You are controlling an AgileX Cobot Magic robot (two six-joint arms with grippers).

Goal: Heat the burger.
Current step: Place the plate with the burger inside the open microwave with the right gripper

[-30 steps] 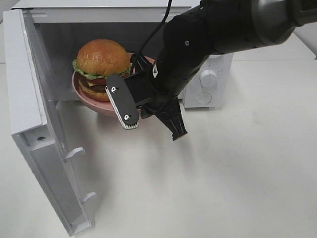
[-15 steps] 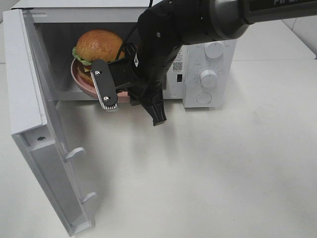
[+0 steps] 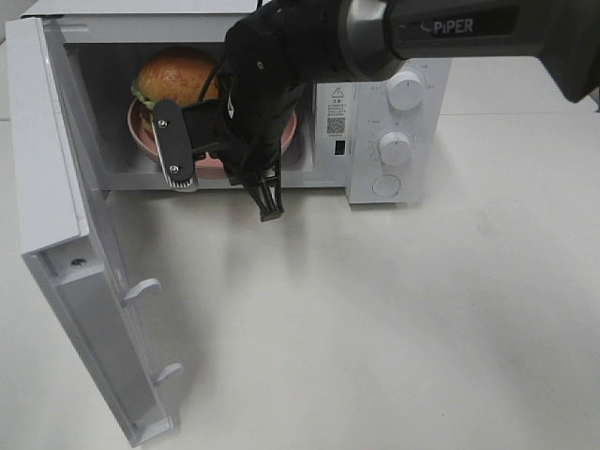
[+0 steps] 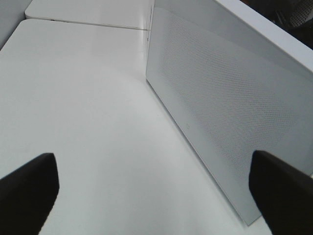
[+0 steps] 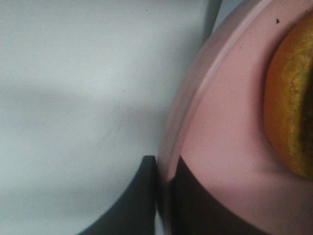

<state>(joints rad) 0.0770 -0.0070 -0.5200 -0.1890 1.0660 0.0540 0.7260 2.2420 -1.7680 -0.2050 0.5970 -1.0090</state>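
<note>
- The burger (image 3: 173, 75) now sits deep in the open microwave (image 3: 394, 56), toward the back left of the cavity, on its pink plate (image 3: 137, 131). A second ago the plate hung out over the front sill, so it has travelled inward.
- The right gripper (image 5: 164, 166) is pinched tight on the plate's near rim, one finger on each side. It has not let go.
- I cannot tell whether the plate rests on the cavity floor.
- The left gripper (image 4: 151, 166) is spread wide and empty. It hangs over the tabletop (image 3: 422, 309), beside the outer face of the swung-out door (image 3: 56, 187).
- Loading looks nearly done. What seems left is releasing the plate, backing the arm out, shutting the door and turning a dial (image 3: 396, 147).
</note>
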